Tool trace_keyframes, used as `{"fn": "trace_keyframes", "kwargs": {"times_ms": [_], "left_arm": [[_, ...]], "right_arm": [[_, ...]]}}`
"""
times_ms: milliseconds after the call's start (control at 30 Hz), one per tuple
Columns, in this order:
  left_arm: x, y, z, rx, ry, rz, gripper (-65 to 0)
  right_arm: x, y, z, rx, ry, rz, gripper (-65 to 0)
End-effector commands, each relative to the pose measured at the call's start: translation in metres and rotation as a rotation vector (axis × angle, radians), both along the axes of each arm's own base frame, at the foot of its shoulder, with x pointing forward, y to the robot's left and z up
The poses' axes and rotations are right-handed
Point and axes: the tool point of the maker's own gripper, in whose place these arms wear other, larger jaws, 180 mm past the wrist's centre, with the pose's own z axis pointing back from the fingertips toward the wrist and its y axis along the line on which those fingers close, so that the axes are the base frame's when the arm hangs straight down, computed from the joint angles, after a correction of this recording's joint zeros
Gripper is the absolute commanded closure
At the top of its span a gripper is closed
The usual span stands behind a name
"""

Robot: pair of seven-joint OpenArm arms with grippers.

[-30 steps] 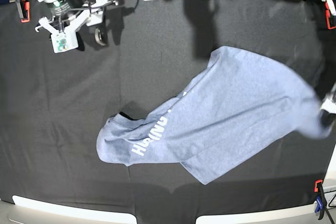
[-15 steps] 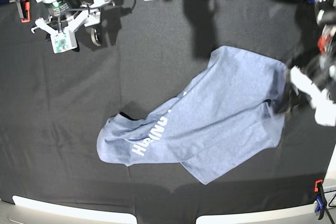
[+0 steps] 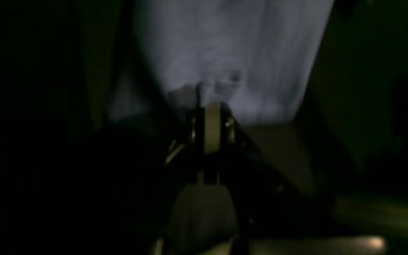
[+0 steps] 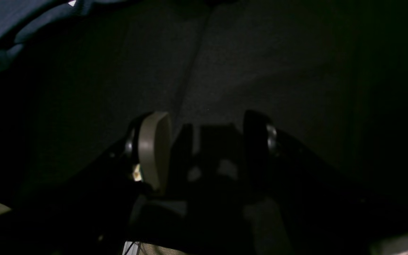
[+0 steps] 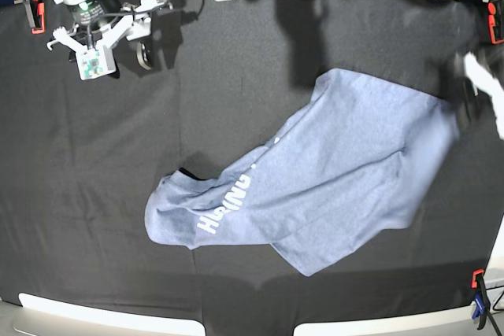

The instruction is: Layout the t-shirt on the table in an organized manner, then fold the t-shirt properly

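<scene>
the right end effector (image 5: 88, 51) is seen at the upper left of the base frame, above bare table (image 5: 94, 163), with its jaws spread wide and nothing held between them. the t-shirt (image 5: 315, 179) is spread diagonally across the middle of the frame, crumpled, with white lettering (image 5: 227, 204) near its lower left end and a fold along its right side. at the right edge the left end effector (image 3: 207, 106) is blurred in the base view; in the left wrist view it is clamped tight on the t-shirt's edge. an orange clamp (image 5: 477, 281) is fixed at the lower right corner.
</scene>
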Motion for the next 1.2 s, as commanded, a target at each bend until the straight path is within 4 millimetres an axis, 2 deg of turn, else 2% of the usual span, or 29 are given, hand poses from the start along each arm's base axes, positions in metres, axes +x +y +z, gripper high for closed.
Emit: {"fn": "trace_keyframes", "kwargs": {"times_ms": [0, 67, 333, 467, 500, 567, 600, 767, 833, 933, 1000, 1067, 1167], "left_arm": [[0.001, 0.009, 0.009, 0.048, -0.009, -0.029, 0.0], [-0.009, 0.027, 0.003, 0.149, 0.049, -0.052, 0.0], [-0.018, 0.095, -0.008, 0.529, 0.168, -0.064, 0.0], [-0.016, 0.106, -0.008, 0.598, 0.161, -0.055, 0.0], [-0.015, 0.108, -0.007, 0.613, 0.154, -0.052, -3.3], [-0.012, 0.11, -0.005, 0.629, 0.135, -0.049, -16.2], [-0.012, 0.11, -0.005, 0.631, 0.133, -0.049, -19.9], [-0.007, 0.114, 0.001, 0.645, 0.121, -0.056, -20.7], [0.011, 0.103, 0.016, 0.582, 0.006, -0.059, -20.7], [0.051, 0.075, 0.062, 0.35, -0.273, 0.033, -20.7], [0.068, 0.061, 0.085, 0.237, -0.38, 0.064, -20.7], [0.084, 0.05, 0.093, 0.195, -0.429, 0.077, -20.7], [0.105, 0.017, 0.096, 0.105, -0.475, 0.057, -20.7]], "right_arm": [[0.004, 0.001, 0.009, 0.001, -0.041, 0.01, -32.3], [0.005, 0.001, 0.01, 0.0, -0.046, 0.01, -32.3], [0.012, 0.001, 0.014, 0.0, -0.066, 0.009, -32.3], [0.012, 0.001, 0.014, -0.001, -0.065, 0.009, -32.3], [0.012, 0.001, 0.013, -0.001, -0.063, 0.009, -32.3], [0.011, 0.001, 0.013, -0.002, -0.06, 0.009, -32.3], [0.011, 0.001, 0.013, -0.002, -0.059, 0.009, -32.3], [0.011, 0.001, 0.013, -0.002, -0.059, 0.008, -32.3], [0.012, 0.001, 0.013, -0.002, -0.061, 0.009, -32.3], [0.012, 0.002, 0.013, 0.003, -0.062, 0.009, -32.3], [0.011, 0.001, 0.013, 0.003, -0.06, 0.009, -32.3], [0.011, 0.001, 0.013, 0.002, -0.06, 0.009, -32.3], [0.011, 0.002, 0.013, 0.003, -0.061, 0.009, -32.3]]}}
